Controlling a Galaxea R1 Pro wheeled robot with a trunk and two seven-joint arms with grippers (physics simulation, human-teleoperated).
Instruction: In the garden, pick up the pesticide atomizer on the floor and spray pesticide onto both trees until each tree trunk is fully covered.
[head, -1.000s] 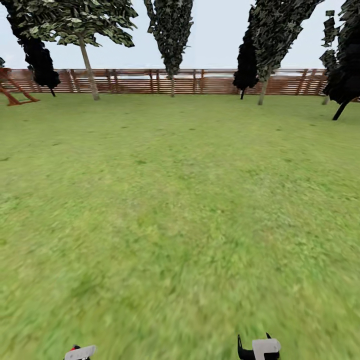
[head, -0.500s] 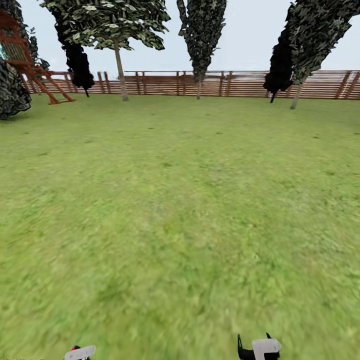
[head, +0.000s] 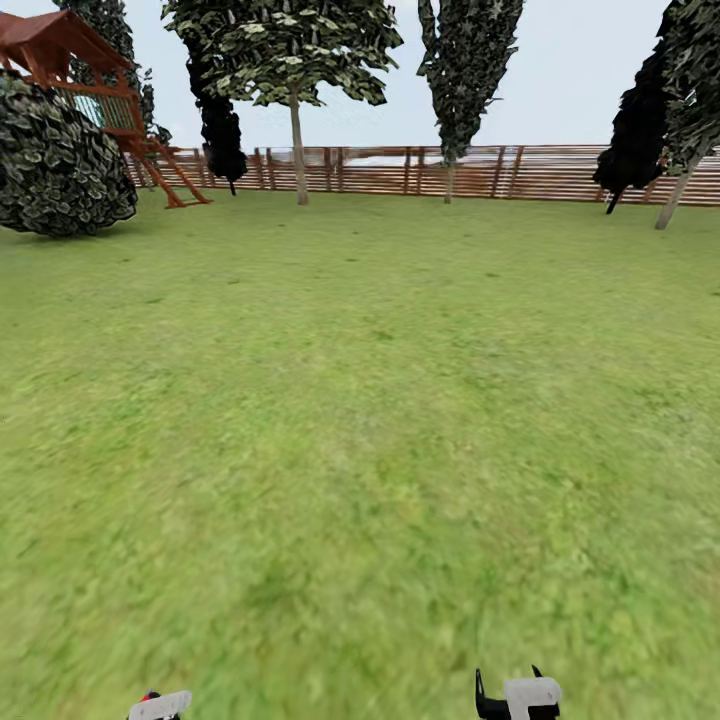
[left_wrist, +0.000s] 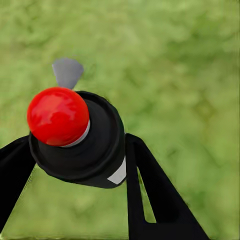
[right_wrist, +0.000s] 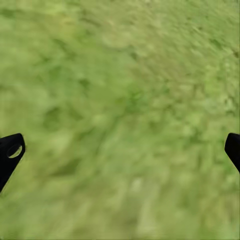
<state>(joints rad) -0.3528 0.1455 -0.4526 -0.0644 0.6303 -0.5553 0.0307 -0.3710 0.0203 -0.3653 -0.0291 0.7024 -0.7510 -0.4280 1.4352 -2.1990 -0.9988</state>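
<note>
The left claw (left_wrist: 75, 165) pinches what seems a black pesticide atomizer with a red round cap (left_wrist: 58, 116) over blurry green grass floor (head: 360, 420), while the right claw (right_wrist: 120, 150) hangs spread.

Open grass floor (head: 380, 420) from near to the fence (head: 520, 172). Obstacles: round bush (head: 60, 165) at 10 o'clock (playhouse (head: 75, 60) behind), tree trunks (head: 298, 150) at 12, dark cypress (head: 635, 135) at 2.

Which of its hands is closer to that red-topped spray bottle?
Left: the left gripper has its fingers closed around the spray bottle. The right gripper hangs open over bare grass.
</note>
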